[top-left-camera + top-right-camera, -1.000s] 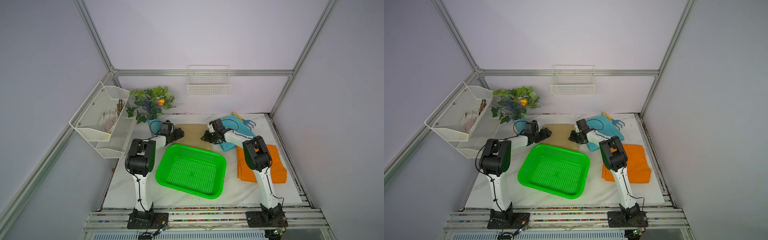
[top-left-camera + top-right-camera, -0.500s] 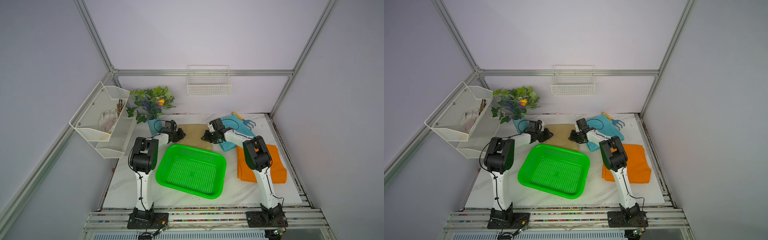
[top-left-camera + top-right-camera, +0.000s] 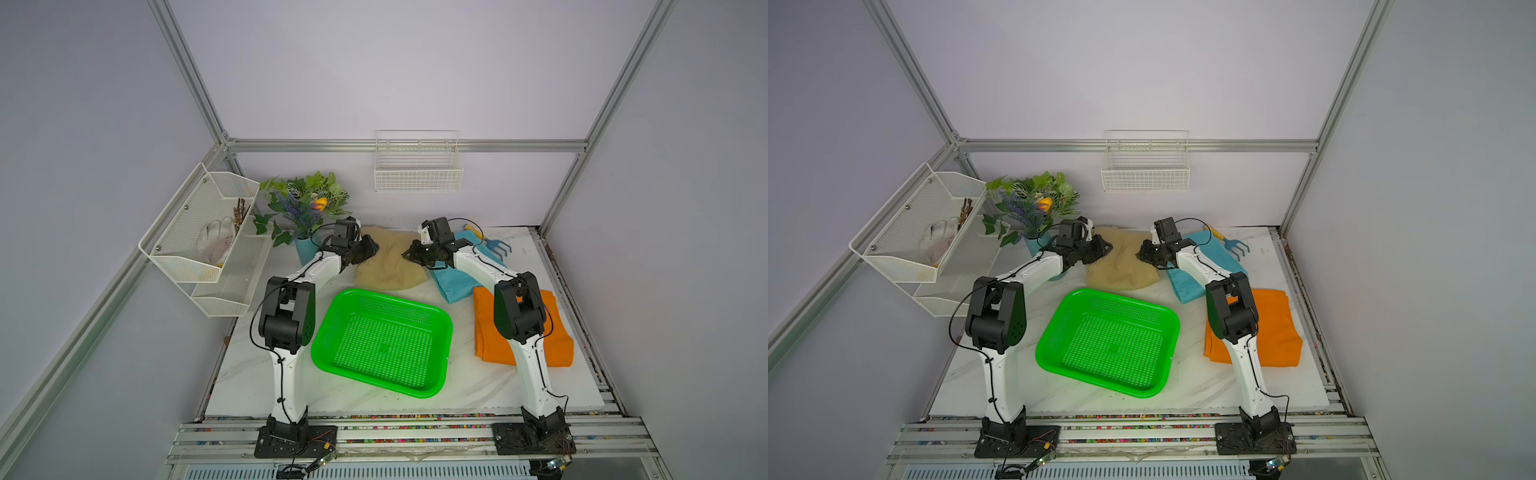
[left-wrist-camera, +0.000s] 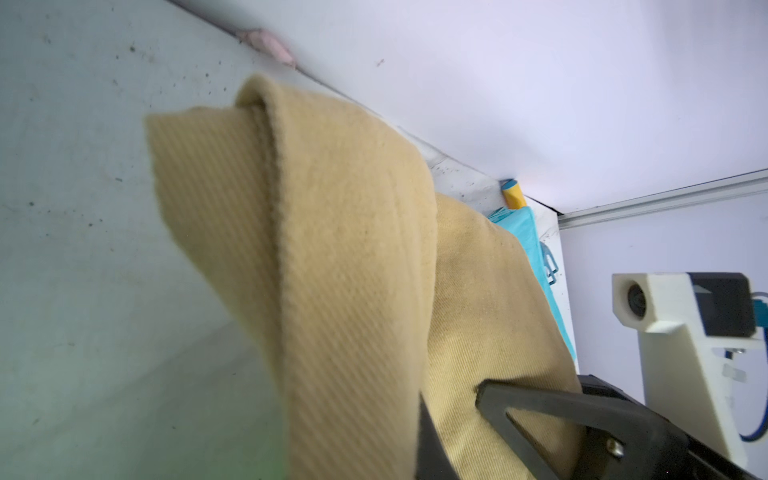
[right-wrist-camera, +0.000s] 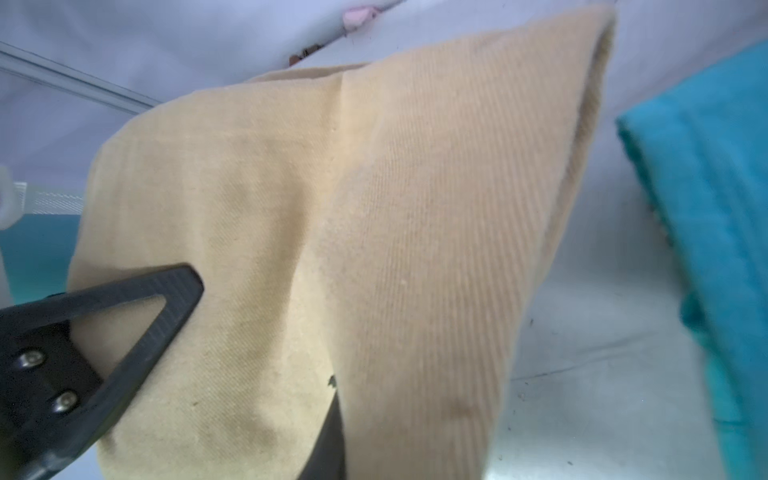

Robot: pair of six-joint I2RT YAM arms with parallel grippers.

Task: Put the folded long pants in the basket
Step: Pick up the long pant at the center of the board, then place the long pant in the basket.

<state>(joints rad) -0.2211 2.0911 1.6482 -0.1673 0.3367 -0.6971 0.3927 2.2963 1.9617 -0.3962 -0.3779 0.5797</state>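
Left gripper and right gripper: both clamped on the tan pants, one on each side edge. The wrist views confirm it, with cloth pinched between the black fingers on the left and between the fingers on the right.

Table: white marbled slab, hard, flat, a bit dusty.

Basket: lower centre of the frame in both top views. Green plastic, shallow, rounded corners, perforated floor and walls. Nothing in it.

Orange pants: right of the frame, flat on the table, partly behind the right arm. Untouched.

Tan pants: centre of the frame, just above the basket's far rim. Twill weave with visible diagonal ribs, several layers thick, soft rolled fold edges. Bunched and raised between the grippers, with the lower part sagging toward the basket. Can't tell whether the bottom edge is clear of the table.

Teal pants: right of centre, between tan and orange. Smoother, thinner cloth, with the right arm over the upper end.

Rake: small blue hand tool, upper right of the table, beside the teal pants.

Handling, my read:
- Light, limp, no stiffness, so the middle will droop and the fold can open if the grippers spread or tilt unevenly.
- Not slippery, twill grips well, nothing fragile.
- Opposite side edges through all layers is the right hold. Keep both ends level.
- The sagging edge could snag the basket rim, so it needs lift before carrying over.
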